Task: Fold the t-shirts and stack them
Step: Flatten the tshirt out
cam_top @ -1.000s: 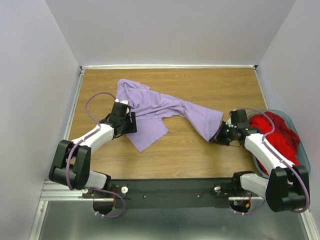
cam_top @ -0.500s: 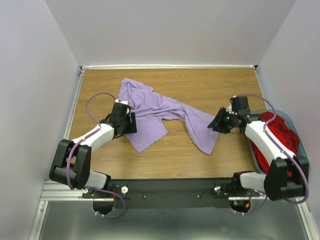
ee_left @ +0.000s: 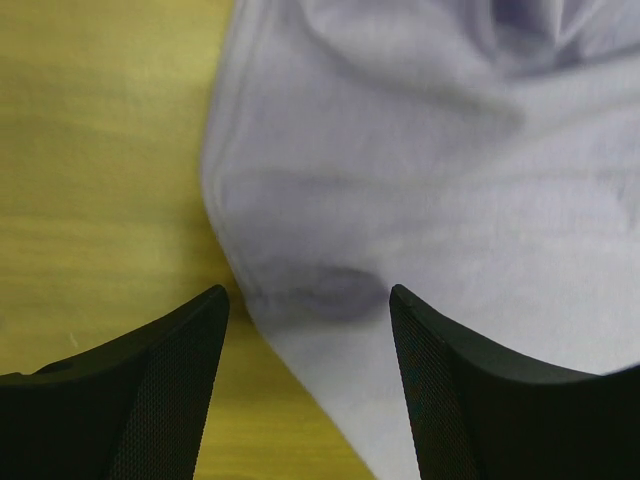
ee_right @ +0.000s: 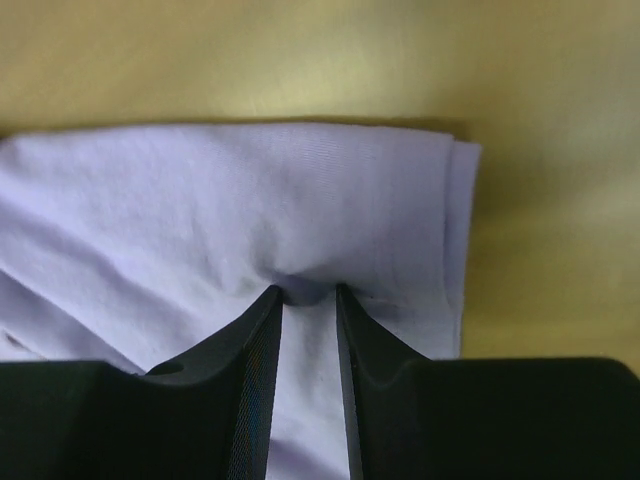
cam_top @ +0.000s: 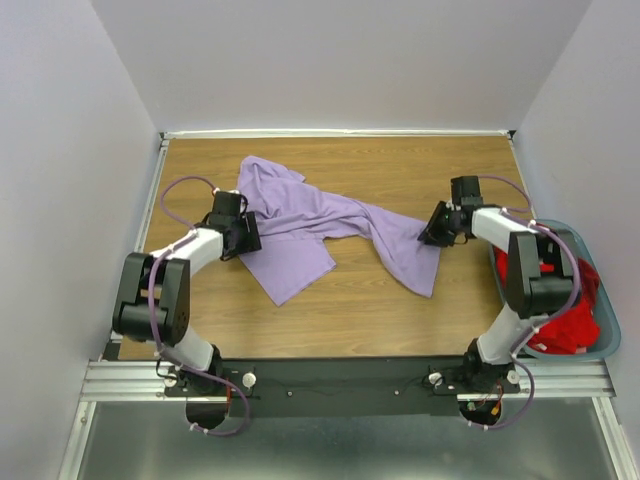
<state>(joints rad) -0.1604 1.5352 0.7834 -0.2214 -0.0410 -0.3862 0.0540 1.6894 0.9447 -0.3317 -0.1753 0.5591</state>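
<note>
t-shirt (cam_top: 330,225) pinched by right fingers (ee_right: 255,385), seemingly loose between left fingers (ee_left: 165,385)

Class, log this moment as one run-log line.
left pincer: open over lavender cloth t-shirt edge | right pincer: shut on it | red cloth t-shirt: in teal-grey plastic basket

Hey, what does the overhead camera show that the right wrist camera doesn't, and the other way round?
Only the overhead view shows the red t-shirt bunched in the teal-grey basket at the right, the left hand at the left edge of the lavender t-shirt, and that shirt's whole crumpled spread. Only the right wrist view shows the right hand with its fingers nearly closed, pinching a small pucker of cloth near a hemmed edge. Both show the lavender t-shirt, the wooden table and the right hand at the shirt's right end.
</note>
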